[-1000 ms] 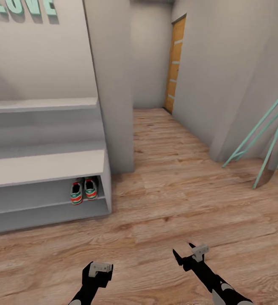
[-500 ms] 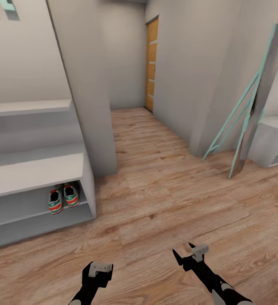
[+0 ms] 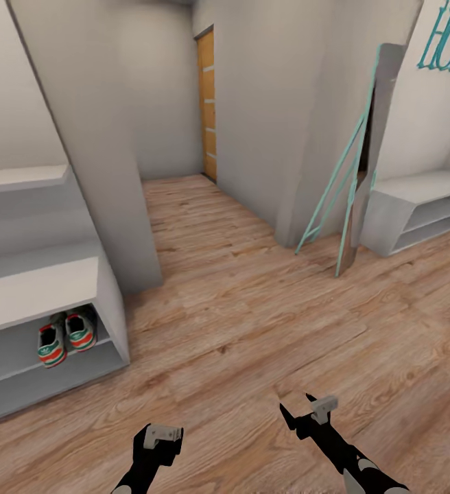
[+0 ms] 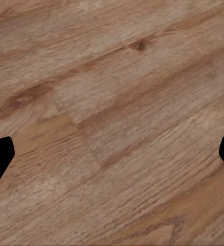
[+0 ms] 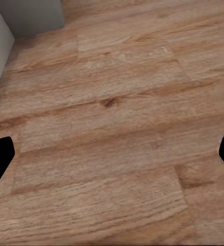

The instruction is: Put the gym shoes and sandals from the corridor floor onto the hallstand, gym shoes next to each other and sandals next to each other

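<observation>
The two gym shoes [image 3: 64,341] are sitting side by side, touching, on the upper shelf under the rack's seat, near its open end beside the grey pillar [image 3: 91,137]. The left tool [image 3: 158,439] and right tool [image 3: 306,412] are hanging low over the floor [image 3: 252,322], well apart from the rack. Both are gaping wide with nothing between their fingers, bare planks showing in each wrist view. A second white bench [image 3: 417,209] is standing far from the rack, beyond a leaning teal-framed mirror [image 3: 362,158].
</observation>
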Tool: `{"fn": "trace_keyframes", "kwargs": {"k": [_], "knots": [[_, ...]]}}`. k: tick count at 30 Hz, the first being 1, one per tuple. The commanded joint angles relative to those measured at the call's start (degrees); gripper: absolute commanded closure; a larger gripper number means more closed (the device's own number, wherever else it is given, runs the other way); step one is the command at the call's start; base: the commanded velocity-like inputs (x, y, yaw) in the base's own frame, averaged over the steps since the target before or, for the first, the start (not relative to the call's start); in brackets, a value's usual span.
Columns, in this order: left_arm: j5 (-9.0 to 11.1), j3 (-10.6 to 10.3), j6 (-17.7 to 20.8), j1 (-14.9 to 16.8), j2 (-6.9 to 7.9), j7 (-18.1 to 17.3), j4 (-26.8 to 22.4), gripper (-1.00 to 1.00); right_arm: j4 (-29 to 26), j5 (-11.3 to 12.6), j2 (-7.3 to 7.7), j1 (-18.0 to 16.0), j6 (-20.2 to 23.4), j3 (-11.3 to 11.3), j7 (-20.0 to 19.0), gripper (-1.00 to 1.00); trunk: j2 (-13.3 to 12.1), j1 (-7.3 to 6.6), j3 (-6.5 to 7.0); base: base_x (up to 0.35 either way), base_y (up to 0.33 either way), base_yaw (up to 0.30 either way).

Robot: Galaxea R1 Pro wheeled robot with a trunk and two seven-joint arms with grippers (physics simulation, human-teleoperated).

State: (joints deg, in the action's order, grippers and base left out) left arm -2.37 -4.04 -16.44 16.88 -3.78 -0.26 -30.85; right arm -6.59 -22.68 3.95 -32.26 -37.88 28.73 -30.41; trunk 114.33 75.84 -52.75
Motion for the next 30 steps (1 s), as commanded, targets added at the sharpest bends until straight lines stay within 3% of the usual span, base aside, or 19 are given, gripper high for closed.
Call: {"fn": "trace_keyframes", "kwargs": {"k": [1, 24, 30], "knots": [[0.00, 0.00, 0.00, 0.00, 0.00, 0.00, 0.00, -1.00, 0.00, 0.00, 0.00, 0.00, 0.00, 0.01, 0.00, -1.00, 0.00, 0.00, 0.00, 0.000, 0.000, -0.293], [0.08, 0.01, 0.00, 0.00, 0.00, 0.00, 0.08, -1.00, 0.00, 0.00, 0.00, 0.00, 0.00, 0.01, 0.00, -1.00, 0.00, 0.00, 0.00, 0.000, 0.000, -0.292], [0.08, -0.01, 0.00, 0.00, 0.00, 0.00, 0.08, -1.00, 0.00, 0.00, 0.07, 0.00, 0.00, 0.01, -0.04, -1.00, 0.00, 0.00, 0.00, 0.000, 0.000, -0.119]]}}
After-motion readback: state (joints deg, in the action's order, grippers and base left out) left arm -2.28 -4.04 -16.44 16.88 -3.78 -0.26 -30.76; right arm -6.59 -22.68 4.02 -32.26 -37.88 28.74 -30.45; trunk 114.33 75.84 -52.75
